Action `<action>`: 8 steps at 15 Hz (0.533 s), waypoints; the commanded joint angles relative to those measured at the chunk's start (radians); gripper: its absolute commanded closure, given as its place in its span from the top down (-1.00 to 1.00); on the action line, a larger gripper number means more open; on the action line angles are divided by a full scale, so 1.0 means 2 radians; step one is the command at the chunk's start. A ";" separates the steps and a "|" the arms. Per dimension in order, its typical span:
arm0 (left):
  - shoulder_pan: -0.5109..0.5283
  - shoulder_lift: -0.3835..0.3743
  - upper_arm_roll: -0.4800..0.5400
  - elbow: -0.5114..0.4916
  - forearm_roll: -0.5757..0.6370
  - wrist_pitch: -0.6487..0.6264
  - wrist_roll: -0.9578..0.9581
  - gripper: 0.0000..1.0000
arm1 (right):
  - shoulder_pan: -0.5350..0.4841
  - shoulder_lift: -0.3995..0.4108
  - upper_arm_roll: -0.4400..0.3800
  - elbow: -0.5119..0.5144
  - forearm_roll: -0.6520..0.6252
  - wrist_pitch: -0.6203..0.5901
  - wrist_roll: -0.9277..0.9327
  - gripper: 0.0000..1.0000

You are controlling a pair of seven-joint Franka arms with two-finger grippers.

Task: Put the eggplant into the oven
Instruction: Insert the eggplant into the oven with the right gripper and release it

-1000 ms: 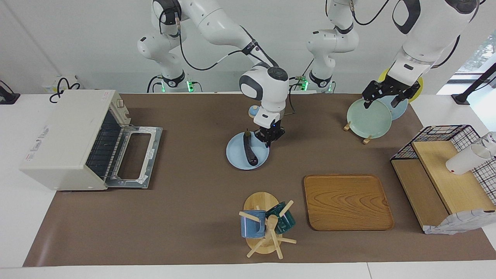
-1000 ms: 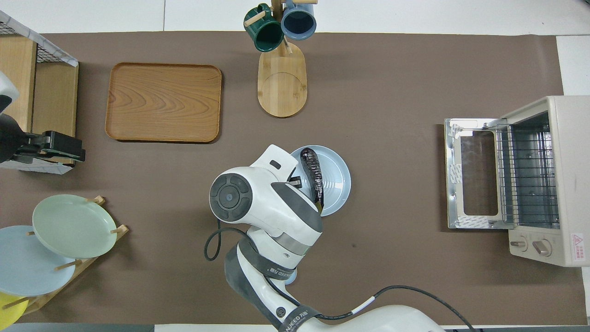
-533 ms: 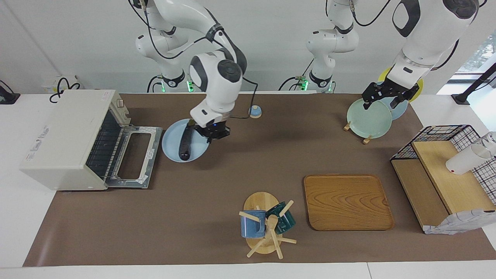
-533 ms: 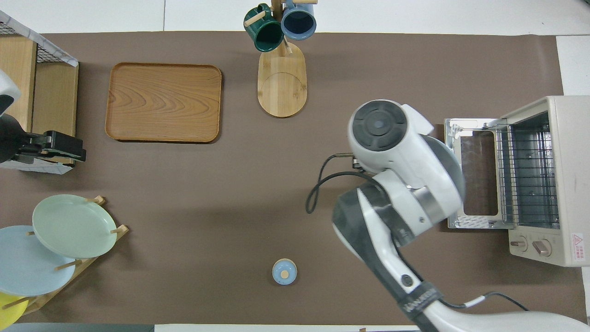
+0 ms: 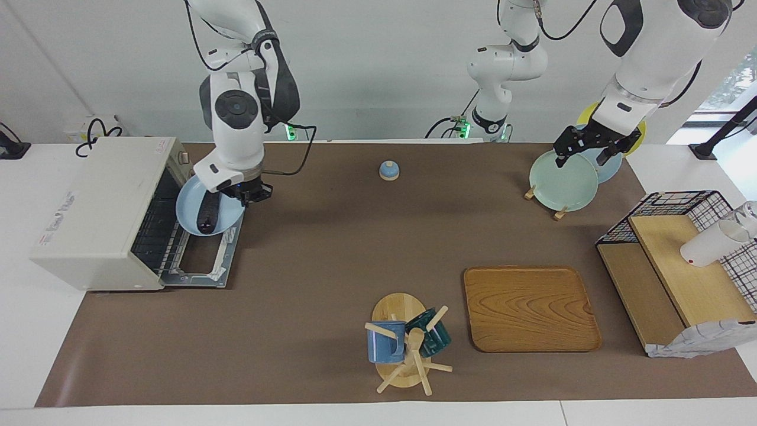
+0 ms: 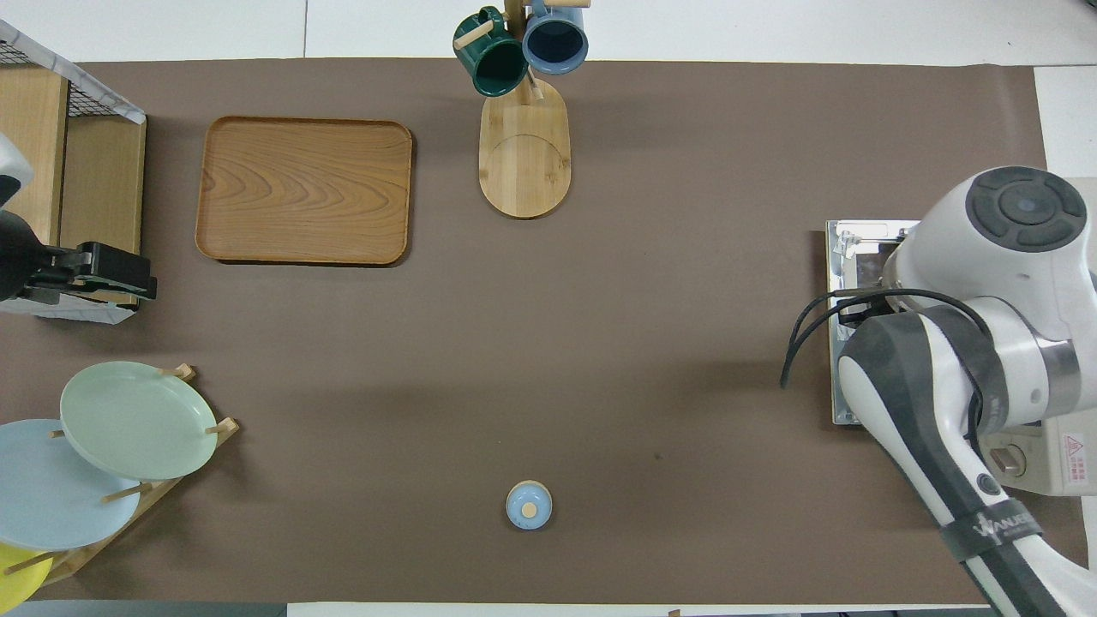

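Note:
The dark purple eggplant [image 5: 208, 216] lies on a light blue plate [image 5: 188, 220]. My right gripper [image 5: 245, 194] is shut on that plate's rim and holds it tilted in the air, over the dropped-open door [image 5: 204, 269] of the white oven [image 5: 97, 204], right at the oven's mouth. In the overhead view my right arm hides the plate, the eggplant and most of the oven [image 6: 1067, 463]. My left gripper [image 5: 582, 155] waits open near the plate rack and holds nothing. It shows at the edge of the overhead view [image 6: 137, 283].
A green plate [image 5: 562, 180] stands in the rack at the left arm's end, beside a wire-and-wood shelf [image 5: 674, 266]. A wooden tray [image 5: 530, 307] and a mug tree [image 5: 408, 346] sit farther from the robots. A small blue knob [image 5: 388, 170] lies near the robots.
My right arm carried the plate with the eggplant from the middle of the table to the oven's open door. The left arm has barely moved.

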 commanded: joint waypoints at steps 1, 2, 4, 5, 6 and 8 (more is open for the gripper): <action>0.001 -0.006 0.003 -0.003 0.000 -0.001 0.000 1.00 | -0.032 -0.017 0.008 -0.040 -0.012 0.039 -0.050 -1.00; 0.001 -0.006 0.003 -0.003 0.000 0.000 0.000 1.00 | -0.046 -0.017 0.008 -0.048 -0.013 0.054 -0.080 -1.00; 0.001 -0.006 0.003 -0.003 0.000 0.000 0.000 1.00 | -0.070 -0.017 0.009 -0.056 -0.013 0.067 -0.103 -1.00; 0.001 -0.006 0.003 -0.003 0.000 0.000 0.000 1.00 | -0.072 -0.020 0.009 -0.063 -0.013 0.070 -0.104 -1.00; 0.001 -0.006 0.003 -0.003 0.000 0.000 0.000 1.00 | -0.073 -0.024 0.008 -0.071 -0.012 0.080 -0.104 -1.00; 0.001 -0.006 0.003 -0.003 0.000 0.000 0.000 1.00 | -0.084 -0.024 0.008 -0.076 -0.012 0.093 -0.114 -1.00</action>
